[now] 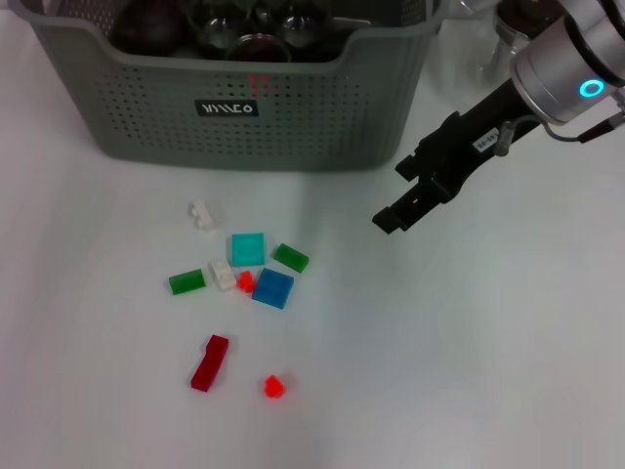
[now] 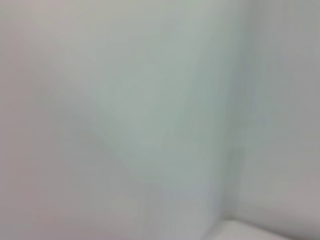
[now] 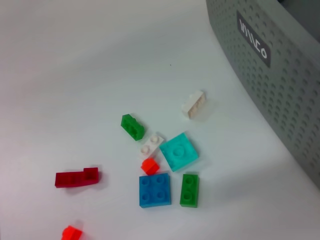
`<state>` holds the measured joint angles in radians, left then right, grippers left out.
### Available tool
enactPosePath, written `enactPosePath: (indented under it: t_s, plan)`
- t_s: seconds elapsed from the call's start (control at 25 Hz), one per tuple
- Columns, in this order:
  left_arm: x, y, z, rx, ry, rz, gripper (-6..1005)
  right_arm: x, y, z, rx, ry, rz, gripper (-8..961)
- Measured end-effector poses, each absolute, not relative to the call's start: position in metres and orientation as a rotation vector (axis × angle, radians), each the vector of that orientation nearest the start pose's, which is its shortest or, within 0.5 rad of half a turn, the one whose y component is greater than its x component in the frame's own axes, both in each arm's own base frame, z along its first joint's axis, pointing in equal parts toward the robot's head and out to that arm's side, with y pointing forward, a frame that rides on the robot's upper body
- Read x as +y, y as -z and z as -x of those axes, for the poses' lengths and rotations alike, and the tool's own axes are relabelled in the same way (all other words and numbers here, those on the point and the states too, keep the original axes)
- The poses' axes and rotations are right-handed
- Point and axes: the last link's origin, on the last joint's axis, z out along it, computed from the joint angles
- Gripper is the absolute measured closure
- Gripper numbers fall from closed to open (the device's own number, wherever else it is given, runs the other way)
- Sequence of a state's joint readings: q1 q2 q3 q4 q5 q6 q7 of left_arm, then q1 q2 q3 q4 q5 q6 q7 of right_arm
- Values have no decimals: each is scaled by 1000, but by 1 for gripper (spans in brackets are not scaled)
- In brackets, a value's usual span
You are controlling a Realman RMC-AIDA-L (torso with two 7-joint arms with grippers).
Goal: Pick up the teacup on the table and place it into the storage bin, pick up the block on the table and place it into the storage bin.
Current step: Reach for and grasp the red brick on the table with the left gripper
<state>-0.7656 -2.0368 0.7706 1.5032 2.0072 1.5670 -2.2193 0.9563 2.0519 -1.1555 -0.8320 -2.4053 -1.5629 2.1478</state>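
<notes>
Right gripper [image 1: 405,203]: black, reaching in from the right side of the head view, held above the white table [image 1: 469,371]; the two fingertips stand wide open with nothing between them.
Left gripper: out of sight in every view; the left wrist view gives only a blank pale surface.
Storage bin [image 1: 322,117]: grey-green perforated basket at the far edge of the table, black label with white lettering on its front wall; dark glassware sits inside, details not clear. It lies just beside the right gripper, toward the robot's left and farther away.
Blocks: a loose cluster on the table in front of the bin, to the left of the right gripper and well apart from it.
Cluster contents: cyan square block [image 1: 248,249], blue square block [image 1: 273,288], two green blocks [image 1: 290,257] [image 1: 187,282], two white blocks [image 1: 202,215] [image 1: 223,276], small red piece [image 1: 246,281].
Outliers: long dark red block [image 1: 210,362] and small bright red piece [image 1: 274,387], nearer the robot than the cluster.
Nearest block to gripper: the green one beside the cyan square.
</notes>
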Motion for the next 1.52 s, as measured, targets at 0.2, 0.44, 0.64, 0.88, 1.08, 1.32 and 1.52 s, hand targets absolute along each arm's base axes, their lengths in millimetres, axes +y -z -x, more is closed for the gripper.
enactPosePath:
  t_s: [0.2, 0.44, 0.64, 0.88, 1.08, 1.32, 1.52]
  plan:
    - [345, -141, 86, -261, 619, 2783, 207, 393, 27, -135, 689, 328, 3008, 6]
    - [323, -111, 125, -292, 303, 2879, 208, 391, 32, -134, 722, 314, 3010, 6]
    - [315, -81, 150, -306, -32, 2917, 212, 391, 36, -131, 742, 295, 3006, 6]
    - [307, -56, 163, -223, -423, 2926, 211, 392, 39, -133, 779, 278, 2986, 6]
    - [296, -27, 163, -109, -702, 2959, 210, 391, 41, -136, 822, 253, 2979, 6]
    - [282, 3, 163, 44, -934, 3006, 208, 391, 42, -140, 854, 230, 2969, 5]
    - [284, 18, 166, 35, -1036, 3051, 207, 390, 44, -141, 869, 227, 2963, 5]
